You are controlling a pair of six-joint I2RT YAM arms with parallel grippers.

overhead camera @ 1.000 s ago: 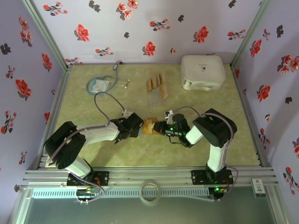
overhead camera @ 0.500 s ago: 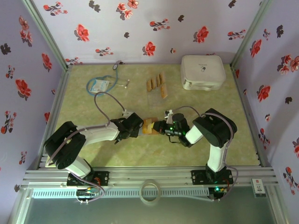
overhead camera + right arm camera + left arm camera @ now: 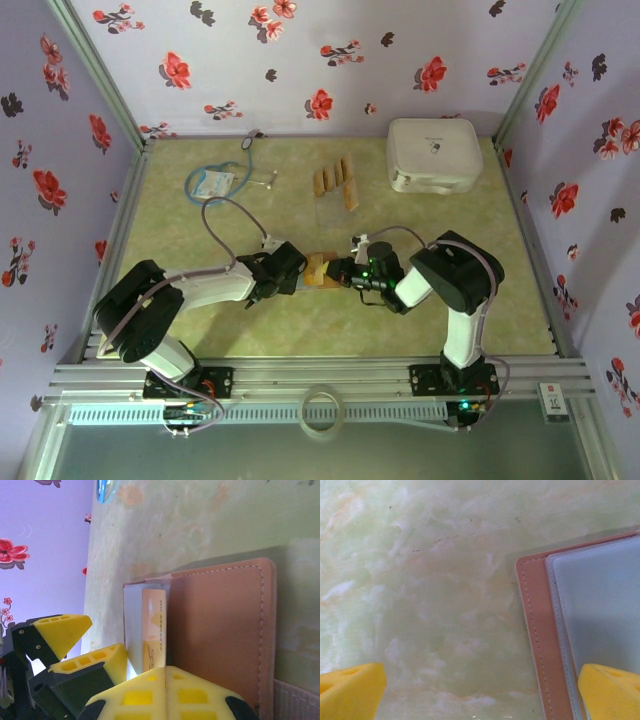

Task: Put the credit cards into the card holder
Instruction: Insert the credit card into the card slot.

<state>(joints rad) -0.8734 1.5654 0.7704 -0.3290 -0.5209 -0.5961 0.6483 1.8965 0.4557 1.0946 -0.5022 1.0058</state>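
Compared with 1 second ago, almost nothing is changing. The card holder [image 3: 320,268] [image 3: 540,645] [image 3: 215,630] is still lying open near the middle of the surface, toward the near edge. The left tool [image 3: 302,272] [image 3: 480,692] is staying spread wide and gripping nothing. The right tool [image 3: 341,272] [image 3: 165,695] is staying fully closed, with 1 credit card [image 3: 154,630], sitting in a pocket, meeting its fingertips. Whether it is gripping the card is unclear. More credit cards [image 3: 335,180] are lying toward the far edge.
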